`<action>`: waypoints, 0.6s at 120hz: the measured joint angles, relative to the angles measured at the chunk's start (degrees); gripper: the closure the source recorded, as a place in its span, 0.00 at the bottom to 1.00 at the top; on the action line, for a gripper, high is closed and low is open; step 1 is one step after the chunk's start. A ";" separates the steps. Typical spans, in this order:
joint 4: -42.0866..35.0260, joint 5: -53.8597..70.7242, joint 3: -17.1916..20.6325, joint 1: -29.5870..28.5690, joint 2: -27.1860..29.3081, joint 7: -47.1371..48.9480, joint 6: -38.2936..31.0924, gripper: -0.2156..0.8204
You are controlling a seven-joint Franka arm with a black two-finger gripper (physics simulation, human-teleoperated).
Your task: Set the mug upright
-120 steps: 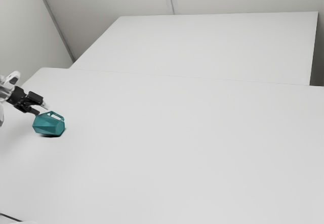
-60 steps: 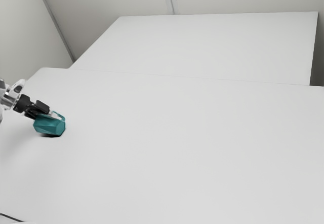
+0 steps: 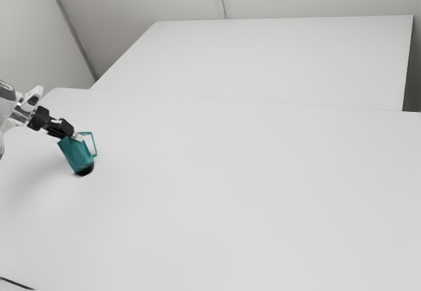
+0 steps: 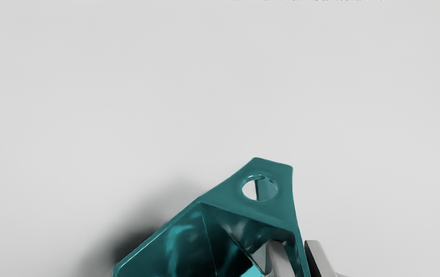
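Observation:
In the exterior view my gripper (image 3: 74,135) is at the upper end of the teal mug (image 3: 77,154), near the exterior view's left edge. The mug stands tilted, its base low toward the table and its handle on the side toward the exterior view's right. From the wrist camera, the mug (image 4: 181,234) opens toward my hand. My gripper (image 4: 298,256) is shut on the mug's wall, one finger inside the mouth and the other against the outside. The handle's top, with a round hole, extends beyond the rim.
The white table (image 3: 230,192) stretches widely toward the exterior view's right. Behind it lies another pale flat surface (image 3: 263,60). A dark thin line (image 3: 14,283) shows at the lower left corner of the exterior view.
Since the earlier frames my gripper came down to the mug, took hold of its wall and rose slightly. The mug has swung from lying on its side to a steep tilt.

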State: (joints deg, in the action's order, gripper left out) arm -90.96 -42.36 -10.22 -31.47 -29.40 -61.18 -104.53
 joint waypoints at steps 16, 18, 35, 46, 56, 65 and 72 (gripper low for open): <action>-0.39 3.28 0.18 3.23 3.54 1.58 0.02 0.95; -0.58 4.04 0.18 3.84 4.18 1.94 -0.01 0.95; -3.41 14.11 2.59 9.13 9.85 6.80 -2.28 0.96; -4.15 22.20 4.74 12.59 11.90 11.29 -4.21 0.97; -5.95 28.88 5.63 16.68 13.97 16.04 -6.23 0.97; -9.38 34.42 7.09 19.37 16.96 20.87 -8.37 0.97; -12.54 38.85 8.95 20.67 19.50 25.03 -10.16 0.97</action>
State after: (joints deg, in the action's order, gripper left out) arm -103.50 -3.51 -1.27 -10.80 -9.90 -36.15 -114.70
